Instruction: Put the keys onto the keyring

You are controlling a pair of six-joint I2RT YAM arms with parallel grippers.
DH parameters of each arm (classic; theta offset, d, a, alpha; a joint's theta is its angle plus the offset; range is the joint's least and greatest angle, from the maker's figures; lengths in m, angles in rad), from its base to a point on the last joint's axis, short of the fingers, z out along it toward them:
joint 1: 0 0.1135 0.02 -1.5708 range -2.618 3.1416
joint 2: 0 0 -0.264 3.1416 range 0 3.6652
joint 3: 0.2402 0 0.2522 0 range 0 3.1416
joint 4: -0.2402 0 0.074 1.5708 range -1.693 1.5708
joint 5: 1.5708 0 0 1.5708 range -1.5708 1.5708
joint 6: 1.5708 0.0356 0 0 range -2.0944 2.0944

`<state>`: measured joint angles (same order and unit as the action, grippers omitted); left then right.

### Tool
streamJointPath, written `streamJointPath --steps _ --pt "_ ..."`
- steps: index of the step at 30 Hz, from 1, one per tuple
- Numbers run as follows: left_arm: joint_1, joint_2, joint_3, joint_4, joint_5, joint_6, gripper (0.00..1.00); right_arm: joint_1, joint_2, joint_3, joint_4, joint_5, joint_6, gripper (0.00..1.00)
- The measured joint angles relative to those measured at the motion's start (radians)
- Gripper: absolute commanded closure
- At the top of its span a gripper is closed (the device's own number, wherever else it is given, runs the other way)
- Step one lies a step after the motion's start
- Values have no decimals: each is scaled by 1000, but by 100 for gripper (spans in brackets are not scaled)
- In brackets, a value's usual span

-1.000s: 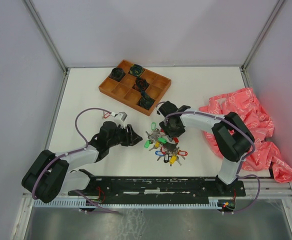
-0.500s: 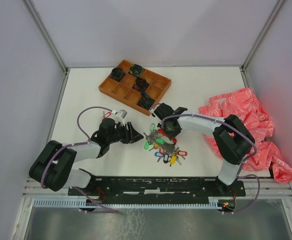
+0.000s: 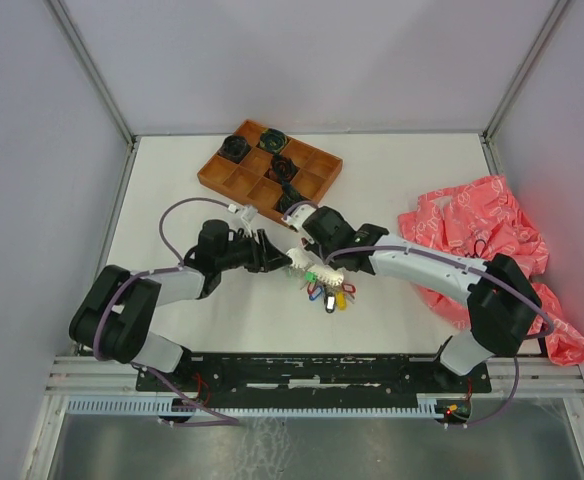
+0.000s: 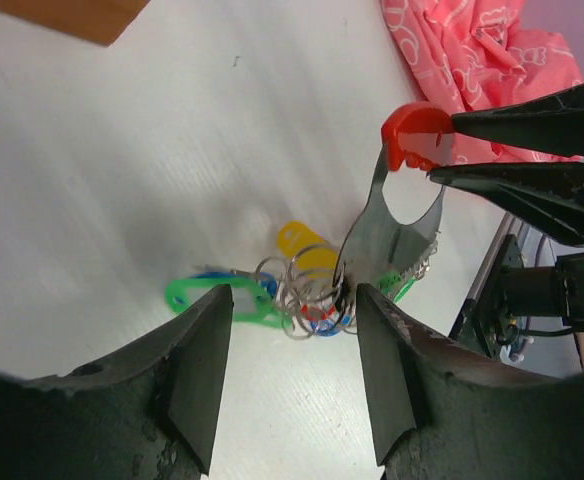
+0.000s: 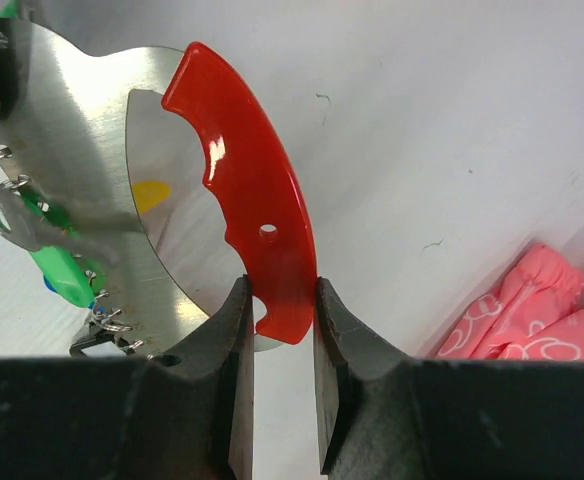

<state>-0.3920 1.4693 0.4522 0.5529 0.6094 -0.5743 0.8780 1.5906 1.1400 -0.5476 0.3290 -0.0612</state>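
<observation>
right fingers (image 5: 347, 350) pinch the red keyring (image 5: 247, 190) | green key (image 5: 60, 270) beside its grey metal | pink cloth (image 5: 532, 310) low right | white table (image 5: 452, 120)

Left arm (image 3: 172, 285) and right arm (image 3: 412, 262): pale grey links between bulky black joints, 1 thin purple cable (image 3: 169, 216) along each. Left gripper (image 4: 294, 295) and right gripper (image 5: 280, 290) have matte black, wedge-shaped fingers (image 4: 197, 380).

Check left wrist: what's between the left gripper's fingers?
Left wrist view: the grey metal tip of the keyring and the split rings of the keys sit in the gap of the open left gripper.
</observation>
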Motion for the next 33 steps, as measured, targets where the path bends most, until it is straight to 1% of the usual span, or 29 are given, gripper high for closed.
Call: streamJointPath --steps 5,13,19,22,25,28,30,33 --pt "11 -2 51 -4 37 54 40 46 -37 -21 50 39 -72 95" --pt "53 -61 55 -3 60 132 40 139 -37 -32 96 190 -186 97" --pt "56 -16 55 85 191 135 41 160 -37 -32 118 254 -229 97" --pt "56 4 55 119 242 134 44 166 -37 -32 124 267 -240 97" --pt "56 19 56 142 275 134 48 174 -37 -32 128 272 -246 97" --pt "52 43 60 161 308 134 56 187 -37 -32 129 274 -254 97" --pt "49 50 63 161 322 134 62 192 -37 -32 130 273 -257 97" --pt "41 52 69 163 346 134 77 196 -37 -32 133 271 -259 97"
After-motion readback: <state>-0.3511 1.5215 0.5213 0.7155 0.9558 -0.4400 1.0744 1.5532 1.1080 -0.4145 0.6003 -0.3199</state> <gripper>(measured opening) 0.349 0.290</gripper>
